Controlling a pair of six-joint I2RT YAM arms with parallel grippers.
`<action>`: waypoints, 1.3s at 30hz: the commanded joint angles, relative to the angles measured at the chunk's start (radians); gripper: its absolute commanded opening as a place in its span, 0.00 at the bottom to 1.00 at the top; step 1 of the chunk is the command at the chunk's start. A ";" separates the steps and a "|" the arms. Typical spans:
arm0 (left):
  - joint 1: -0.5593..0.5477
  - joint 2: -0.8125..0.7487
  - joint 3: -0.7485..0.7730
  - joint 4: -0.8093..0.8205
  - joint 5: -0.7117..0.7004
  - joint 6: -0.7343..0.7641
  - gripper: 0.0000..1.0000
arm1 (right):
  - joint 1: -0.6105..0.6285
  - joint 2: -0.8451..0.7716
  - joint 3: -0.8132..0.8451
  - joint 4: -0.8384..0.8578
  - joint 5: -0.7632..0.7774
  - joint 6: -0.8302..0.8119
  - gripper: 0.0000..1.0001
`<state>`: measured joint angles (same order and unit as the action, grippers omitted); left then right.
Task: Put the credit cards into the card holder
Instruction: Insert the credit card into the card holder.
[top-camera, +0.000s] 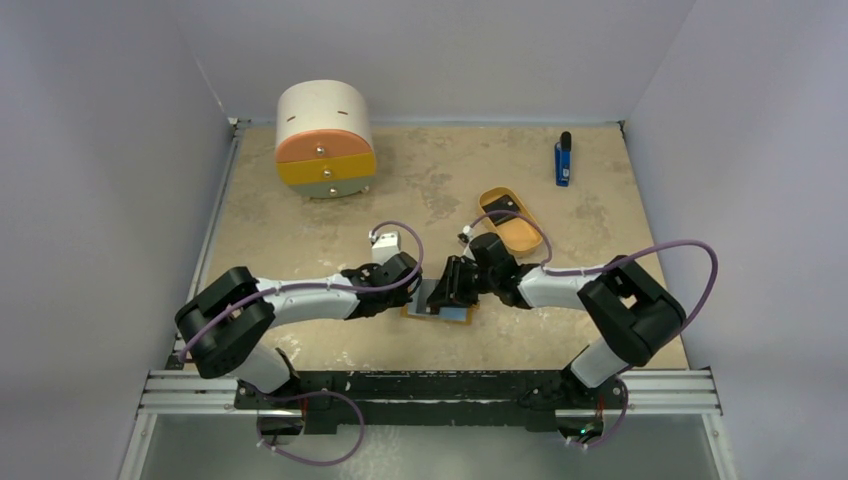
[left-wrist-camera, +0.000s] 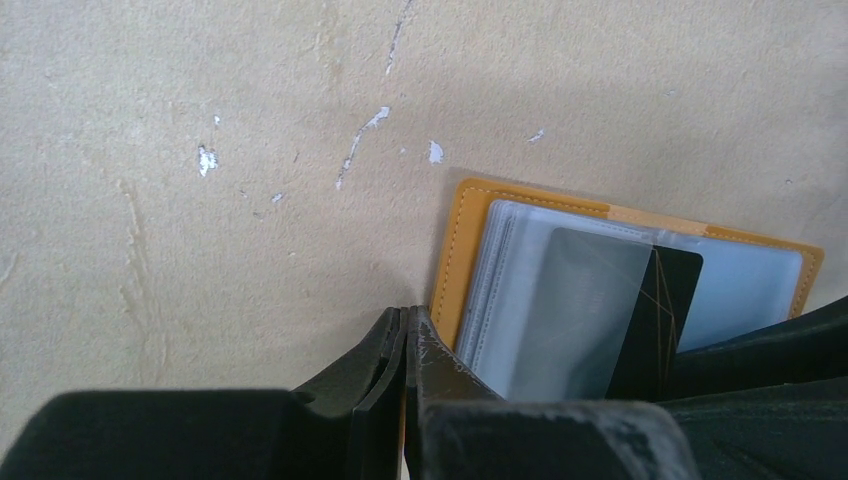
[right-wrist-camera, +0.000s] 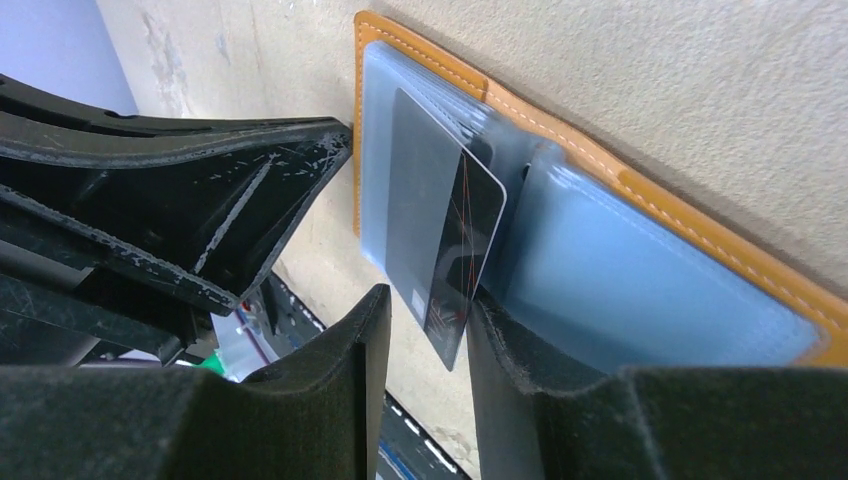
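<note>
At the near middle of the table, the left gripper is closed with nothing visible between its fingers. Its tip touches the orange edge of the card holder, which lies open and flat with its clear sleeves facing up. One black credit card sits partly under a sleeve, with its far end uncovered. The right gripper has its jaws parted on either side of that uncovered end, and the gap is far wider than the card is thick.

To my eye the step in hand is seating this card. The left tip should keep the holder's edge pinned so the holder cannot slide. The right fingers should push the card along its length, low and flat, so the sleeve mouth does not buckle. A tilted push would likely lift the sleeve stack.

Counted from left to right: one round drawer cabinet, one card holder, one credit card at the holder, one tan oval tray and one blue-and-black stick. At least one other black card is visible in the tray.
</note>
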<state>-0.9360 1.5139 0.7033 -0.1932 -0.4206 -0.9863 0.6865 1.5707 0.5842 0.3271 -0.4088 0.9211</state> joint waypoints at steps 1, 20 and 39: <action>0.002 -0.007 -0.031 0.025 0.068 -0.026 0.00 | 0.020 0.014 0.054 -0.002 0.008 -0.020 0.37; -0.001 -0.027 -0.063 0.079 0.115 -0.052 0.00 | 0.063 0.075 0.175 -0.141 0.076 -0.074 0.47; -0.002 -0.072 -0.060 0.028 0.069 -0.046 0.00 | 0.067 -0.039 0.183 -0.284 0.242 -0.053 0.54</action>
<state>-0.9321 1.4693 0.6556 -0.1574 -0.3653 -1.0134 0.7525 1.5692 0.7464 0.0601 -0.2161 0.8654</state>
